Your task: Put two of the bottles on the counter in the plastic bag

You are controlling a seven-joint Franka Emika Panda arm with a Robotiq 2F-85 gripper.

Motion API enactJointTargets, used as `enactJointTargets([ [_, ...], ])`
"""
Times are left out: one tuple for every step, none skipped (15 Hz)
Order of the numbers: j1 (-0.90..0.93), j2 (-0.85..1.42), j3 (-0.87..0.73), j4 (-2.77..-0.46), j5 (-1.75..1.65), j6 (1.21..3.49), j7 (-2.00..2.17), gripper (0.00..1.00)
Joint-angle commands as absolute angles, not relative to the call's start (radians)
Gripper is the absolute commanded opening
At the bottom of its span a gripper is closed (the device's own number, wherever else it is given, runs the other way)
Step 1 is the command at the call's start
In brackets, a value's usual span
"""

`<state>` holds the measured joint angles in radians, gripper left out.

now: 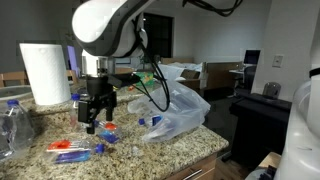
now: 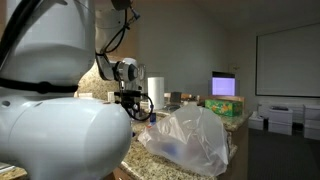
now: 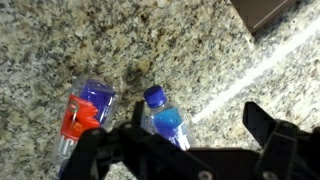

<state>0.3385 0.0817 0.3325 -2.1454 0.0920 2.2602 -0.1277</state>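
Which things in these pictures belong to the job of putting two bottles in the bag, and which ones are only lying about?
Belong to the job:
- small bottles
- plastic bag
- counter
- gripper, open above the bottles

Only lying about:
- paper towel roll
- big ribbed bottle
- green box

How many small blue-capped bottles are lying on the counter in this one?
3. One bottle lies near the front edge of the counter, a second below the open hand, a third beside the plastic bag. More may be hidden.
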Motion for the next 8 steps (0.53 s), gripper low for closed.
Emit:
enactJointTargets([
  [0.333,0.138,0.34,-2.117,0.053,2.269,-0.302,1.0],
  [0.331,0.15,0.339,-2.114,0.032,2.282,-0.333,1.0],
  [0.328,0.16,0.338,-2.111,0.024,2.29,-0.363,1.0],
  [0.36,0.17,0.354,-2.157,-0.015,2.359,-0.303,1.0],
  [0.368,0.18,0.354,-2.166,-0.043,2.394,-0.275,1.0],
  [0.341,0.168,0.349,-2.129,0.001,2.319,-0.299,1.0],
  [0.345,0.179,0.353,-2.133,-0.005,2.331,-0.296,1.0],
  [0.347,0.185,0.355,-2.13,-0.005,2.331,-0.296,1.0],
])
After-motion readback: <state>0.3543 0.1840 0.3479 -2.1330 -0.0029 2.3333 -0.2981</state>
